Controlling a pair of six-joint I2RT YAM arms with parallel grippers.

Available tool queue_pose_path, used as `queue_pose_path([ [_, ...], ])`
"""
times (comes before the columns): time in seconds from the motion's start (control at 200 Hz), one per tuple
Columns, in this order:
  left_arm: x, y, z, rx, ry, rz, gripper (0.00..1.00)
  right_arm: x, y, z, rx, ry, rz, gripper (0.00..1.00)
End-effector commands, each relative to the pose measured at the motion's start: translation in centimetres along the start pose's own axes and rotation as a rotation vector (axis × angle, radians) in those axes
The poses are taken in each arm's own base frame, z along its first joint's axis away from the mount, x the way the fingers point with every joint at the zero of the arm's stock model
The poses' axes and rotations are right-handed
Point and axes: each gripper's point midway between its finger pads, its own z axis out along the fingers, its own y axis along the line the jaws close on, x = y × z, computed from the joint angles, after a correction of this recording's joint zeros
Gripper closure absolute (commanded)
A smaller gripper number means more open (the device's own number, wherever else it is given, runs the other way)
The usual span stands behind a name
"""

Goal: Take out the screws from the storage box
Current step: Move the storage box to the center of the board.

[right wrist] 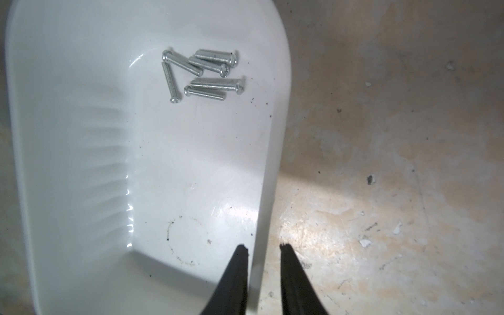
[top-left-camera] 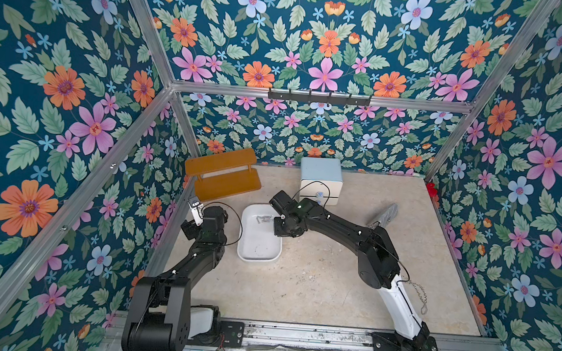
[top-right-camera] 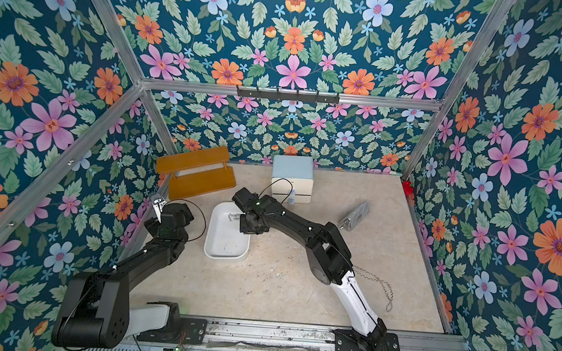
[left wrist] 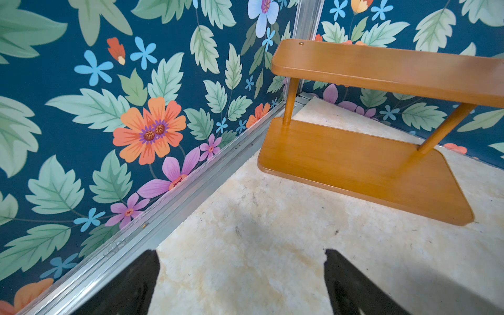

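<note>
Screws (right wrist: 215,83), six distinct in right wrist view, blurred overhead

Both top views: bright, even light, bowed edges. In your right wrist view, glare streaks the storage box (right wrist: 128,191).

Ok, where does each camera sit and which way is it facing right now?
Top views: high above the front rail, looking down toward the back wall; left arm and right arm show.
Left wrist: on the left arm, facing the wooden shelf in the back corner; left fingers show, wide apart.
Right wrist: on the right arm, looking into the storage box at the screws; right fingers straddle its rim.
Shared: both top views and the right wrist show the storage box and screws.
</note>
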Motion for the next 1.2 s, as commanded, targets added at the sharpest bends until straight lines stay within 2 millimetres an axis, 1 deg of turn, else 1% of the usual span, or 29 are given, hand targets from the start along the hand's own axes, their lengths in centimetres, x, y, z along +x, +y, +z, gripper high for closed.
queue_pose_path([
  [0.0, -0.2, 0.2, -0.1, -0.008, -0.007, -0.006, 0.01, 0.5, -0.4, 0.5, 0.021, 0.022, 0.005, 0.82],
  [0.16, -0.2, 0.2, -0.1, -0.006, -0.009, -0.008, 0.01, 0.6, -0.9, 0.0, 0.042, 0.019, 0.008, 0.93],
  [0.27, -0.3, 0.3, -0.1, -0.008, -0.01, -0.008, 0.01, 0.8, -1.5, -0.8, 0.055, 0.005, 0.019, 0.97],
  [0.365, -0.1, 0.3, -0.1, -0.009, -0.006, -0.005, 0.01, 1.6, -2.1, -1.3, 0.055, 0.011, 0.025, 1.0],
  [0.47, -0.1, 0.3, -0.1, -0.01, -0.006, -0.006, 0.01, 3.1, -3.7, -2.0, 0.088, 0.026, 0.038, 1.0],
  [0.6, -0.2, 0.3, -0.2, -0.009, -0.007, -0.008, 0.01, 5.4, -6.7, -3.2, 0.143, 0.025, 0.066, 1.0],
  [0.61, -0.2, 0.4, -0.2, -0.01, -0.008, -0.009, 0.01, 5.5, -6.8, -3.6, 0.142, 0.019, 0.069, 1.0],
  [0.62, -0.2, 0.4, -0.2, -0.011, -0.008, -0.009, 0.01, 5.8, -7.1, -3.5, 0.149, 0.023, 0.072, 1.0],
  [0.63, -0.2, 0.4, -0.2, -0.011, -0.007, -0.009, 0.01, 5.8, -7.2, -3.9, 0.145, 0.017, 0.075, 1.0],
  [0.66, -0.2, 0.4, -0.2, -0.013, -0.007, -0.01, 0.01, 6.4, -7.9, -3.9, 0.158, 0.018, 0.083, 1.0],
  [0.71, -0.2, 0.4, -0.3, -0.014, -0.008, -0.011, 0.01, 7.0, -8.7, -4.8, 0.164, 0.002, 0.097, 1.0],
  [0.89, -0.4, 0.2, -0.7, 0.023, -0.02, -0.015, 0.01, 9.0, -11.5, -6.1, 0.184, -0.02, 0.139, 1.0],
  [1.015, -0.3, -1.1, -1.2, 0.116, -0.019, -0.016, 0.01, 10.5, -13.8, -6.2, 0.206, -0.026, 0.18, 1.0],
  [1.105, -0.3, -2.2, -1.3, 0.179, -0.012, -0.009, 0.01, 11.4, -15.0, -6.1, 0.206, -0.03, 0.211, 1.0],
  [1.14, -0.3, -2.8, -1.4, 0.213, -0.009, -0.01, 0.01, 11.6, -15.3, -6.2, 0.21, -0.032, 0.217, 1.0],
  [1.195, -0.2, -4.4, -1.5, 0.294, 0.009, 0.009, 0.01, 12.0, -15.9, -6.1, 0.223, -0.029, 0.224, 1.0],
])
